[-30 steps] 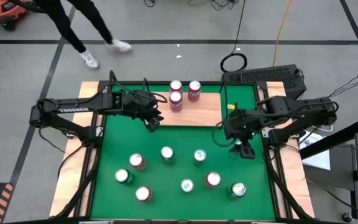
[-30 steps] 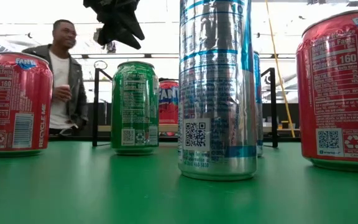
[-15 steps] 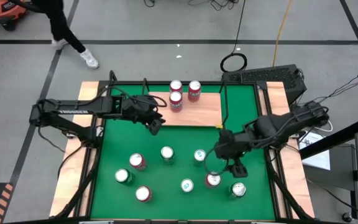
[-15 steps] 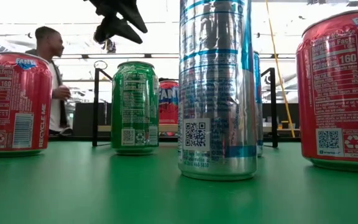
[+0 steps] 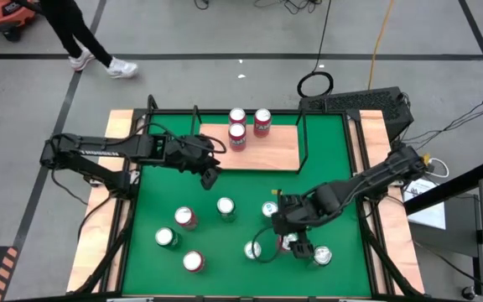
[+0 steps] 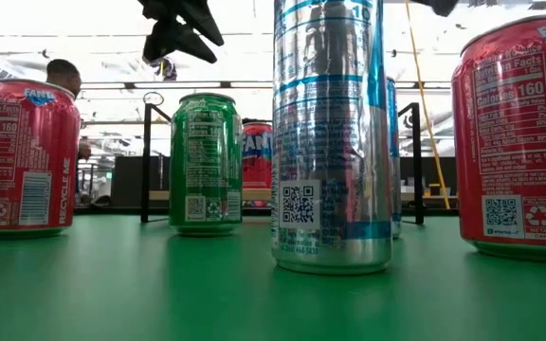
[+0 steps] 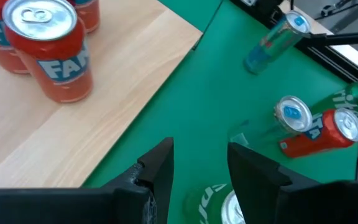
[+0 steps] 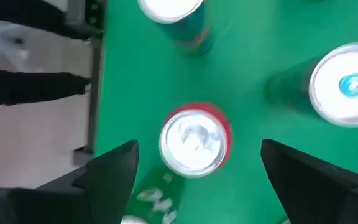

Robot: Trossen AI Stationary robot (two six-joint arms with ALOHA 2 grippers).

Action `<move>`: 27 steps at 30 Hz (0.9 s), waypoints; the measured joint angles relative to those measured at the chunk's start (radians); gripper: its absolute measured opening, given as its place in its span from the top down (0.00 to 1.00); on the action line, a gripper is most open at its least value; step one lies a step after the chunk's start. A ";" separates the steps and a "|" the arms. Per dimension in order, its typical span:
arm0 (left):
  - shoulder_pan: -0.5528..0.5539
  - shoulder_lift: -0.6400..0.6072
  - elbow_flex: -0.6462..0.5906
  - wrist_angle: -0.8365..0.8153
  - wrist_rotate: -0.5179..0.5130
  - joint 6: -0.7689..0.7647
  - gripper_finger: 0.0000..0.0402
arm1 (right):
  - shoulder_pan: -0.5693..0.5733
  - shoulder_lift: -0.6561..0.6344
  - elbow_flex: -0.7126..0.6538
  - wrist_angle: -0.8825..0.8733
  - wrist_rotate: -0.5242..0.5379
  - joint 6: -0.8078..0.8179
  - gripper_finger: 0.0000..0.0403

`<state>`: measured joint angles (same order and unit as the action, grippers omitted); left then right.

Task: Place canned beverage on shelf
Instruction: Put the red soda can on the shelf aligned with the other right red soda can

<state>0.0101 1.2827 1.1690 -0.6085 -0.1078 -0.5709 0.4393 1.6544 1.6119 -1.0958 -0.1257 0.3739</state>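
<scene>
High view: shelf (image 5: 267, 149), a light-wood board inside thin black rails, at the 12 o'clock edge of the green mat (image 5: 166, 197); three red cans (image 5: 237, 137) upright at the middle of its 12 o'clock edge. Nine more cans upright on the mat. Left gripper (image 5: 210, 170) hovering at the shelf's 7 o'clock corner. Right gripper (image 5: 296, 243) low over a red can (image 5: 289, 243) at the mat's 5 o'clock area, well apart from the shelf; green can (image 5: 320, 255) just beside it. Person's legs (image 5: 74, 38) on the grey floor at 11 o'clock. Low view, shown only here: printed labels, QR codes and glossy cylindrical can walls; tall silver-blue can (image 6: 330, 133) centre, green can (image 6: 206, 163) and red cans either side, shelf rails (image 6: 146, 161) behind. Left wrist view: fingers (image 7: 160, 168) spread with nothing between, above mat at the wood-grain board's edge. Right wrist view: fingers (image 8: 114, 165) spread wide, the red can's silver lid (image 8: 194, 142) centred between, no contact visible.
</scene>
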 joint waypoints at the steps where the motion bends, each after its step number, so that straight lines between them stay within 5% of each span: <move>1: -0.004 0.000 0.000 0.001 0.000 0.000 0.63 | 0.004 0.010 0.000 0.009 0.017 0.001 0.16; 10: -0.036 0.000 0.000 -0.003 0.026 0.001 0.63 | 0.008 0.096 0.000 0.016 0.025 0.148 0.02; 27: -0.057 0.000 0.000 -0.003 0.051 0.025 0.63 | 0.021 0.224 0.000 -0.006 0.020 0.266 0.02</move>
<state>-0.0471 1.2827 1.1690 -0.6116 -0.0563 -0.5457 0.4603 1.8784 1.6119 -1.1016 -0.1055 0.6396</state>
